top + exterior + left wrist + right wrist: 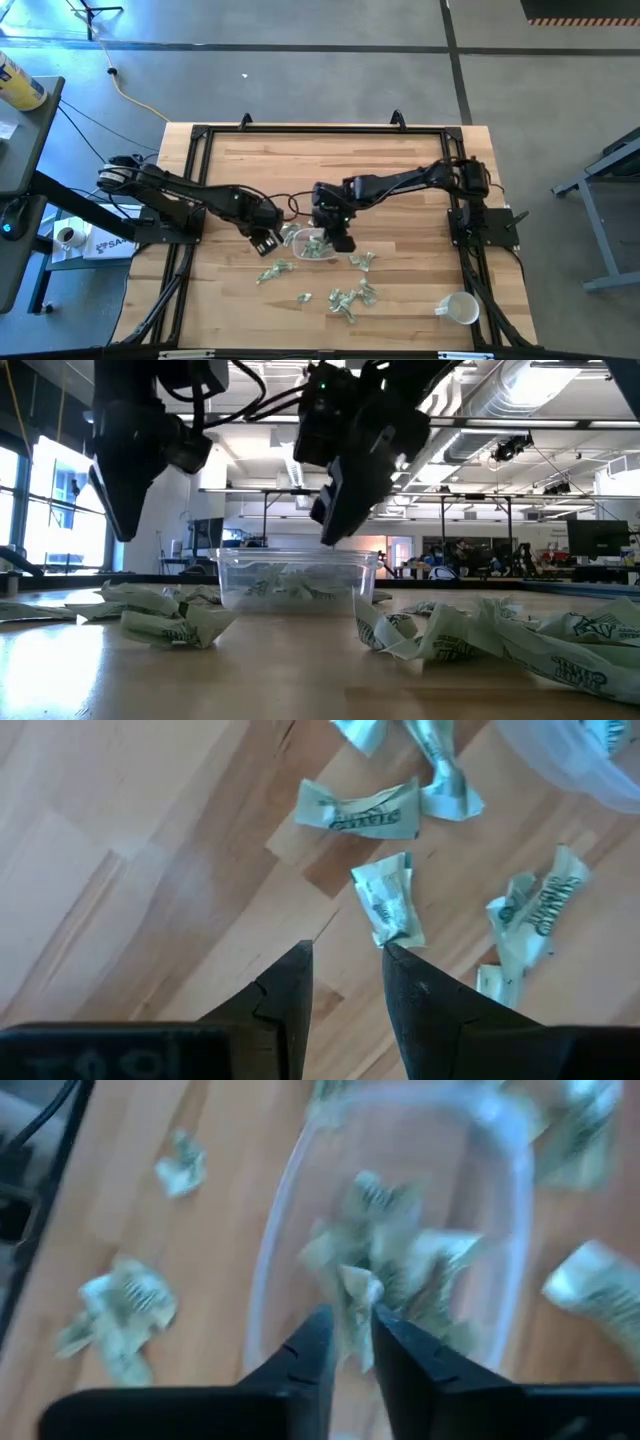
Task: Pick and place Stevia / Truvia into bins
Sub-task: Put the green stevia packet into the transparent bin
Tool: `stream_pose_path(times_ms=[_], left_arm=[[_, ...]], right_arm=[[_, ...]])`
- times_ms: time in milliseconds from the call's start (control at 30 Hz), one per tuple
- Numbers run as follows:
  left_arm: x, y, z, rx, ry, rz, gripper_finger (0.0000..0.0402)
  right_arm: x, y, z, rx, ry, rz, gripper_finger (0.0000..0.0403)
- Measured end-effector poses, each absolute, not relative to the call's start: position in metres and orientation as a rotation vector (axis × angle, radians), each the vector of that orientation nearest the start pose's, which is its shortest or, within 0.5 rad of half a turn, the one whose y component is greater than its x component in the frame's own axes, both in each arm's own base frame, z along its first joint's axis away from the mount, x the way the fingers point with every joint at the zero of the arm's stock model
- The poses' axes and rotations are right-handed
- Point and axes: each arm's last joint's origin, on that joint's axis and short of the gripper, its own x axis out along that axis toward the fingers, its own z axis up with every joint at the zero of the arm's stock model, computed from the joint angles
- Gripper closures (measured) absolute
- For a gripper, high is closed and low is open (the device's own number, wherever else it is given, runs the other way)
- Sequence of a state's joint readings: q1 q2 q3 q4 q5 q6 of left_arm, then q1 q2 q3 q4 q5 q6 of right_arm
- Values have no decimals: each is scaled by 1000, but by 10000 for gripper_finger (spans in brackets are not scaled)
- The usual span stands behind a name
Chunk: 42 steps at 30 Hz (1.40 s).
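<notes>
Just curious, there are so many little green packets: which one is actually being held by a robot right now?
The packet pinched in the right gripper, hanging over the clear tub. The other packets lie loose on the table or in the tub; the left gripper holds none.

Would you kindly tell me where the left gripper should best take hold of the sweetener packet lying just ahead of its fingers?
Grip the packet across its narrow middle, coming straight down from above. It lies flat and crumpled on the bare table, clear of its neighbours, so its long edges are free. The left gripper, open and empty, probably needs only a small shift forward.
</notes>
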<state>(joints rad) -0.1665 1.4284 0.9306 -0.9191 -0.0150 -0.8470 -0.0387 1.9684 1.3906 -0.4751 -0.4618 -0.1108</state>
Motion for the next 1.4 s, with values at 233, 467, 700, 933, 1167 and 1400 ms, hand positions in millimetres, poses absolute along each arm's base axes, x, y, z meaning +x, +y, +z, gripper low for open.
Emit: stream_pose_path(times_ms=[233,467,700,933,1167,1400], left_arm=[[237,-56,211,-494,1293,414,245],[234,-72,207,-427,1254,369,245],[233,-71,197,-603,1232,494,193],[246,-75,186,-667,1227,563,111],[256,-78,156,-616,1330,645,102],[261,-80,142,-571,1374,642,201]], right_arm=[[402,5,198,-23,1061,266,214],[378,6,227,-206,1141,89,143],[324,-8,219,-310,1279,-97,128],[263,-8,206,-194,1270,-174,127],[245,-8,211,-128,1213,-230,127],[247,-9,212,-136,1199,-247,127]])
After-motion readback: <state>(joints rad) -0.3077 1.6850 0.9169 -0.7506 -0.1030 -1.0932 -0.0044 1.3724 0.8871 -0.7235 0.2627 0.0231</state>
